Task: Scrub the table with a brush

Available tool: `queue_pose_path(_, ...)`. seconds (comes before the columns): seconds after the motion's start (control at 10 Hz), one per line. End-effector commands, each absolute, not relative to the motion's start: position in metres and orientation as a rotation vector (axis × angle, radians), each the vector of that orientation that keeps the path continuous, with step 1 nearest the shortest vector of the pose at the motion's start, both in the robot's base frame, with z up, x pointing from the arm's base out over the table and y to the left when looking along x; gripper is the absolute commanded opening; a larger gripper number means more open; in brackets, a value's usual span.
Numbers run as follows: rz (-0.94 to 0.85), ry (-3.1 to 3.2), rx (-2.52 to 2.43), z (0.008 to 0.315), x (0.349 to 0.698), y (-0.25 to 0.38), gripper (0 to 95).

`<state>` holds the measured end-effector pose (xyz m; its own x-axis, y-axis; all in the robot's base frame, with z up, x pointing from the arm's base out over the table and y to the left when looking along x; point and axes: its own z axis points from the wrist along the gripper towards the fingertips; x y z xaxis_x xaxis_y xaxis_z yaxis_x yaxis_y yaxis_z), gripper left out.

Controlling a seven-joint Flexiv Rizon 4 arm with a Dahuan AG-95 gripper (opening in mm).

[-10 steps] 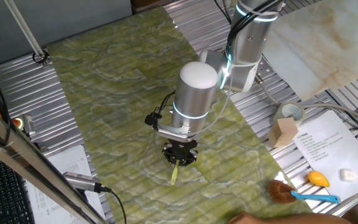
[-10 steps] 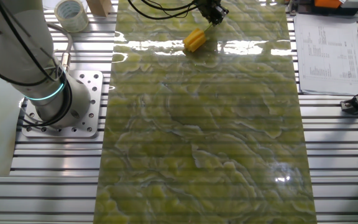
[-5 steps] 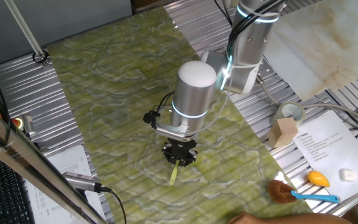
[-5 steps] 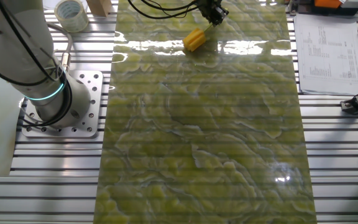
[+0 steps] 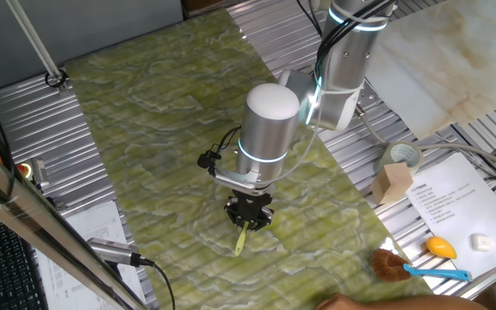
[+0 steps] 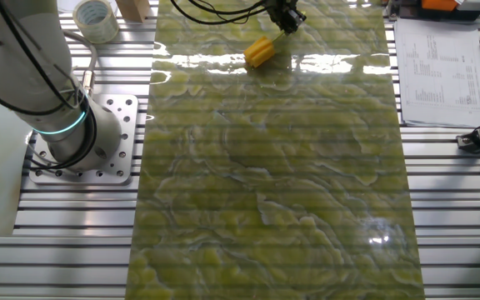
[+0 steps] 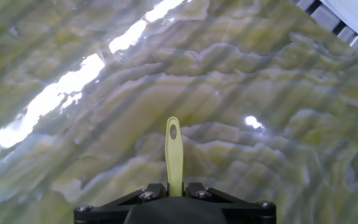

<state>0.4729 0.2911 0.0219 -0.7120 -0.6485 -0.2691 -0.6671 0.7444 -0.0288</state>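
Right now the black two-finger gripper (image 5: 248,215) is clamped on the small brush with the blocky yellow head and thin yellow-green stick handle (image 6: 260,52), jaws pinched together on the handle near its middle. From the hand view, the free end of the handle with its hanging hole pokes out past the fingers, while the other fixed view shows the yellow head resting down on the yellow-green marbled table with pale veins (image 5: 145,129), just beside the gripper.

So what could go sour? First, I reckon the grip: that handle is thin and smooth-looking, and the jaws hold it on a narrow span. Any sideways drag at the head could twist the stick between the pads, and the head would then skate on an edge instead of lying flat.

Second, pressure. The table has fine ridges, and if the arm bears down too hard the head could catch on one and lever the handle out of the jaws, or bend it.

Third, clearance. Near the gripper, off the table's edge, sit a brown-bristled brush with a blue handle (image 5: 407,268) and a small cardboard box (image 5: 393,182); a wide stroke that way risks bumping them.
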Motion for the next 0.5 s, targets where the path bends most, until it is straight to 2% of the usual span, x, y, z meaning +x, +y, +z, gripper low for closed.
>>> queue_pose_path(0.1, 0.104, 2.712, -0.951, 0.0223, 0.4728, 0.2917, 0.0)
queue_pose_path(0.5, 0.111, 2.740, -0.858, 0.0228, 0.4725, 0.2936, 0.0)
